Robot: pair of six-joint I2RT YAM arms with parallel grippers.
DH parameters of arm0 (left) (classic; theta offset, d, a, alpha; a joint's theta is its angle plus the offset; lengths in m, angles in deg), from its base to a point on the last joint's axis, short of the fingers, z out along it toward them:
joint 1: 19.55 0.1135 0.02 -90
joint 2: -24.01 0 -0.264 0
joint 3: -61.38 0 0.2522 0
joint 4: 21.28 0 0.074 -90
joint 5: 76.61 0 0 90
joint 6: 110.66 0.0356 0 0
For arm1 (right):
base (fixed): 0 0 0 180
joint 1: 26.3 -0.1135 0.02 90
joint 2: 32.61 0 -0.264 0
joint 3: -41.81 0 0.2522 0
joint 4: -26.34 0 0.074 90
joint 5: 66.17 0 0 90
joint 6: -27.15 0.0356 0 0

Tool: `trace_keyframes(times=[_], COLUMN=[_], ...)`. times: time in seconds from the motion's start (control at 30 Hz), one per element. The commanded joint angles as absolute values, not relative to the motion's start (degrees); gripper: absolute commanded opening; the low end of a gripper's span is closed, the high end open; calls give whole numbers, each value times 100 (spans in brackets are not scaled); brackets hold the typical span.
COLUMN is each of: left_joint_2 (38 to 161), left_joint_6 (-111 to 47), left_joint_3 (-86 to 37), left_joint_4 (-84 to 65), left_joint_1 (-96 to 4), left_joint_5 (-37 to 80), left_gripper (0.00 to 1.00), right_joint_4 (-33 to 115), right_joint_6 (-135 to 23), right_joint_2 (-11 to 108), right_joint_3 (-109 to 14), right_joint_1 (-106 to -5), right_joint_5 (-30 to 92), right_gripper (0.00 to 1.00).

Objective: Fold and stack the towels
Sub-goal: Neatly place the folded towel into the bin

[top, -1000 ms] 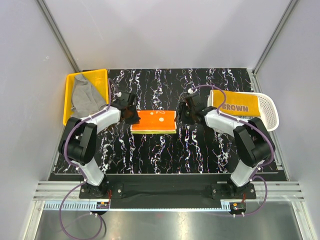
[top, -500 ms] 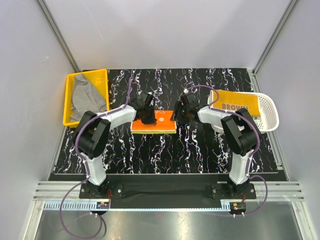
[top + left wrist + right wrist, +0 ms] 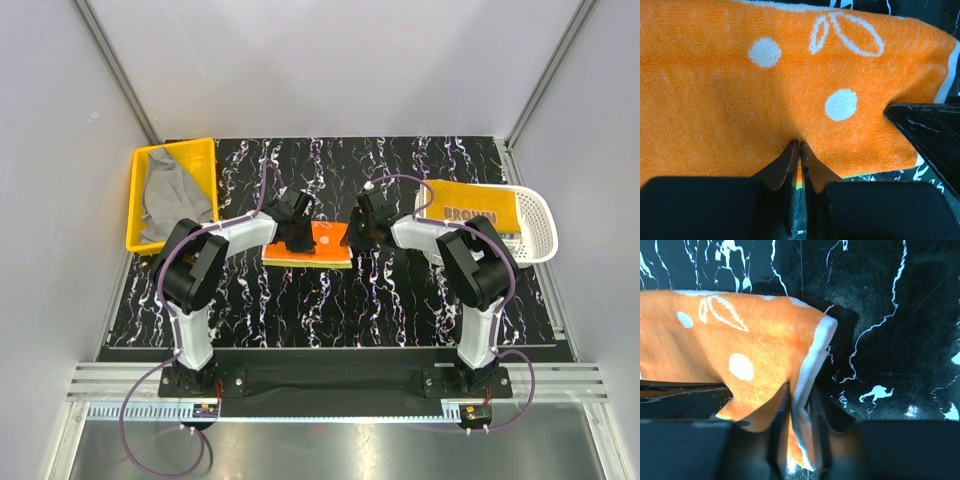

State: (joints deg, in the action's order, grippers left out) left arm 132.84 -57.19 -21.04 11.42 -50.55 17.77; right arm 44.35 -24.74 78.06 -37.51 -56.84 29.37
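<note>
An orange towel (image 3: 325,243) with white dots lies flat at the middle of the black marbled table. My left gripper (image 3: 297,238) is shut, and its tips (image 3: 799,145) rest on the towel's (image 3: 740,95) top near its front hem. My right gripper (image 3: 357,230) is shut on the towel's white-hemmed right edge (image 3: 815,347), which stands raised between the fingers (image 3: 785,400). A grey towel (image 3: 168,192) lies crumpled in the yellow bin. A yellow towel (image 3: 470,208) with brown lettering lies over the white basket.
The yellow bin (image 3: 136,200) stands at the back left. At the right edge of the table is the white slotted basket (image 3: 540,225). Grey walls close in the table on three sides. The two wrists are close together over the orange towel.
My left gripper has moved right from the towel's left end onto its middle. The right gripper has come in to the towel's right edge and closed on it.
</note>
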Motion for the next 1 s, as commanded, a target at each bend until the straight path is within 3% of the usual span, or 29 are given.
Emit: trace_keyframes(times=[0.0, 0.17, 0.47, 0.97], left_joint_2=[13273, 13054, 11824, 10013], left_joint_6=[-5739, -5748, -5494, -4852], left_joint_3=[-2049, -2119, -2726, -1619], left_joint_4=[1103, 1164, 2113, 2491], left_joint_1=[-5066, -5084, -5093, -5092], left_joint_5=[1664, 1726, 1410, 1602], left_gripper=[11, 11, 13, 14], right_joint_4=[4589, 4949, 6469, 8728], right_joint_6=[-2426, -2715, -3918, -5775], right_joint_2=[7884, 7822, 7453, 6249], right_joint_3=[-3812, -3997, -4761, -5920], right_joint_1=[-5794, -5811, -5855, -5838], right_joint_5=[2796, 2437, 1260, -421], right_gripper=[24, 0, 0, 0])
